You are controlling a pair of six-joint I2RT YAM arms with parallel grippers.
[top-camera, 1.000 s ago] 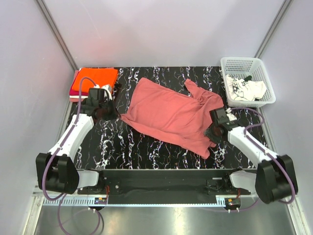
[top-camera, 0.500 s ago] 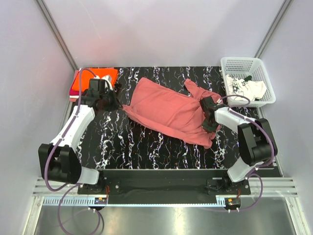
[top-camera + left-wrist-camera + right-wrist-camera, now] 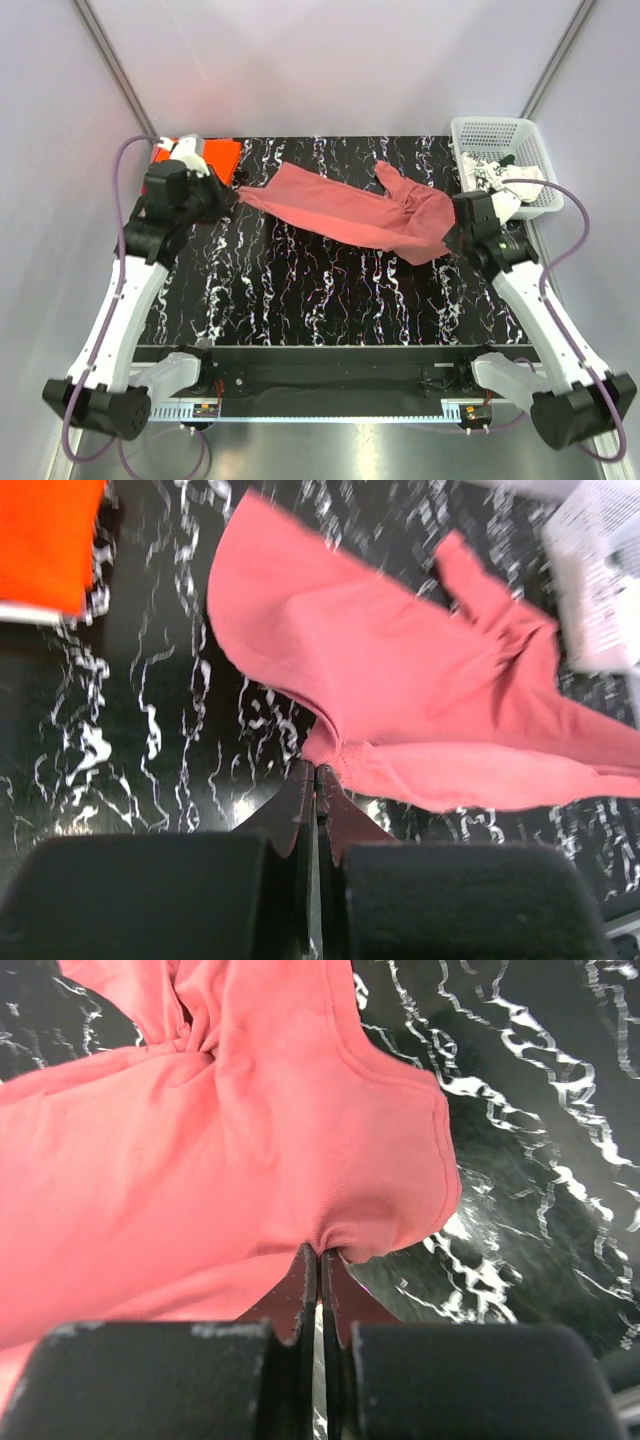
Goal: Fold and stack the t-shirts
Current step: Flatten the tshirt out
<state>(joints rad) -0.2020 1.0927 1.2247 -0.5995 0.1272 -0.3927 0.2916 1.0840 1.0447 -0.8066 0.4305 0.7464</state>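
Rose-red t-shirt point(image 3: 350, 212) hangs as a long band over the black white-veined bench point(image 3: 320, 300), its left end by the far-left corner and its right end lower, near the basket. Can't tell if the sagging middle touches the surface. Left claw point(image 3: 228, 197) is pinched tight on the shirt's left edge and right claw point(image 3: 455, 238) is pinched tight on its right end, with the arms spread wide apart. Only the top view shows the full layout: a bright orange t-shirt point(image 3: 212, 153) folded flat at the far-left corner just behind the left claw, and a white mesh basket point(image 3: 500, 127) at the far-right corner with a white t-shirt with black print point(image 3: 497, 178) crumpled inside. The print is too small to read. The left wrist view shows close up the fingertips meeting on a hem corner, cloth fanning away from them and a sleeve sticking out on the far side. It also shows the orange t-shirt in its upper-left corner with a pale strip under its edge, and the basket blurred at the right edge. The right wrist view shows only shirt and bench: tips closed on a seamed edge beside a curved hem, a bunched twist of cloth further up, and white veins on the bench to the right.
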